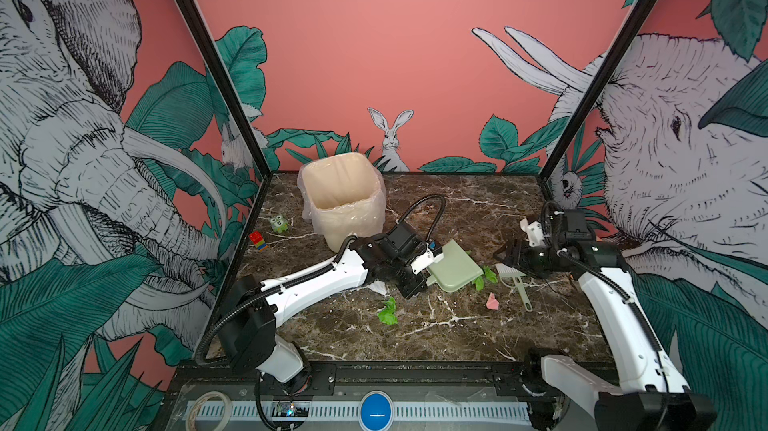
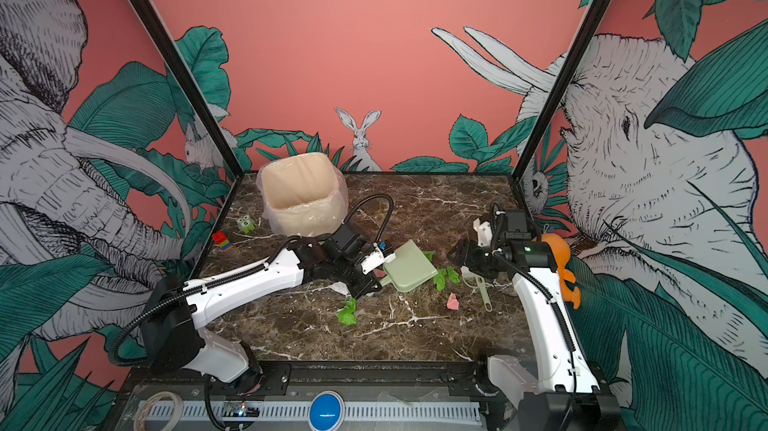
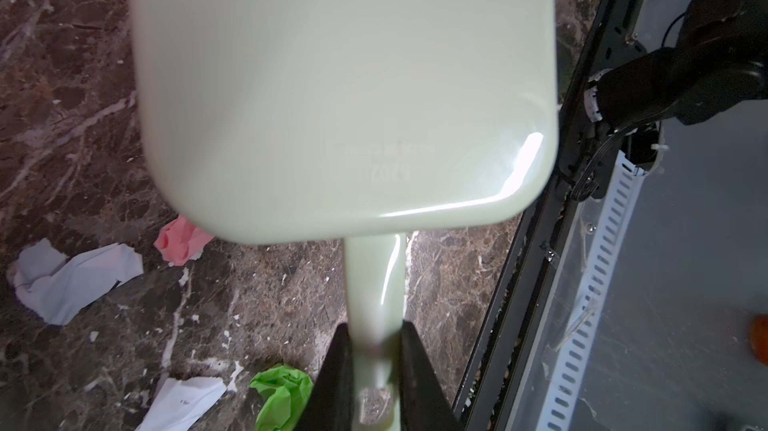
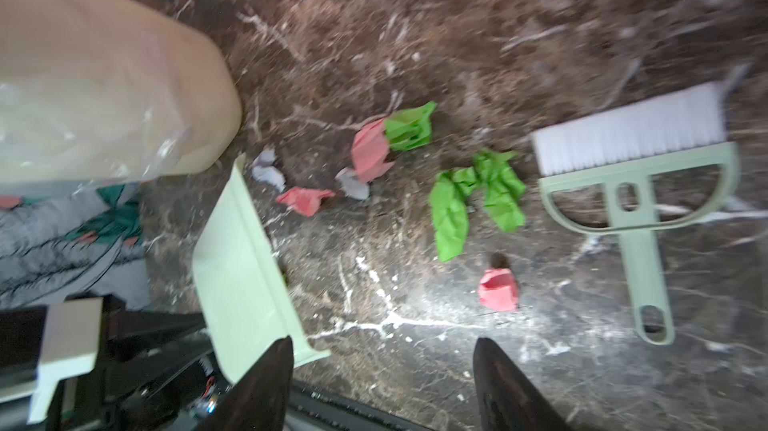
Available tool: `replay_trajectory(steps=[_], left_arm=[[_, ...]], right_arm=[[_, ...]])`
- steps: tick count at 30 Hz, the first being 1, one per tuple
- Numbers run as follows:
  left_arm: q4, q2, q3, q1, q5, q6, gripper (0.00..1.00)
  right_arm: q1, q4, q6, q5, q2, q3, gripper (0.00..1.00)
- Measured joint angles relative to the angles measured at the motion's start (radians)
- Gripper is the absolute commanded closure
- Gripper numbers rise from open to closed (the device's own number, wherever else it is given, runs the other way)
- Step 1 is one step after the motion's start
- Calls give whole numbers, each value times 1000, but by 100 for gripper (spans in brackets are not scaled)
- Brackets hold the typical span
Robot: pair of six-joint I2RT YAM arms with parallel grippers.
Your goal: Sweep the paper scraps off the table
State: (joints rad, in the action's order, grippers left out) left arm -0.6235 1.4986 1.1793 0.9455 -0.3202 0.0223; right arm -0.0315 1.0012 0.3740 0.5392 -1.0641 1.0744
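Paper scraps [image 1: 387, 311], centre of a top view — look featherlight, crumpled; sweep, don't pinch. Left jaws clamp dustpan [image 1: 455, 269] handle; right jaws apart — take brush [image 4: 640, 258] by handle.

This is a robot lab's test booth, not a lived-in room — printed jungle wallpaper [image 1: 374, 55] with elephants and a rabbit covers three flat panels held by black frame posts [image 1: 203, 51]. The marble-patterned table [image 1: 457, 337] has two robot arms [image 1: 311, 285] mounted on its front rail [image 1: 415, 373] — a slotted cable duct [image 1: 436, 411] and a roll of tape [image 1: 208, 395] lie just in front.
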Motion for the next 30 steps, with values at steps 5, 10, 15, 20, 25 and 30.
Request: replay_trajectory(steps=[5,10,15,20,25,30], left_arm=[[-20,-11,0,0,30,37,92],[-20,-10,0,0,19,49,92],[-16,-10,0,0,-20,42,92],[13,-9,-5,-12,-87,0,92],[47,13,-5,-27,-173,-62,93],[32,50,1,-41,-234,-79,93]], right_arm=[[-95,-24,70,93,-13,0,32],[-178,-106,139,129,-42,-31,32],[-198,-139,172,113,-48,-92,31],[-198,-155,179,23,8,-121,30],[-201,-137,153,-89,119,-86,28],[-214,-48,-15,-200,134,34,26]])
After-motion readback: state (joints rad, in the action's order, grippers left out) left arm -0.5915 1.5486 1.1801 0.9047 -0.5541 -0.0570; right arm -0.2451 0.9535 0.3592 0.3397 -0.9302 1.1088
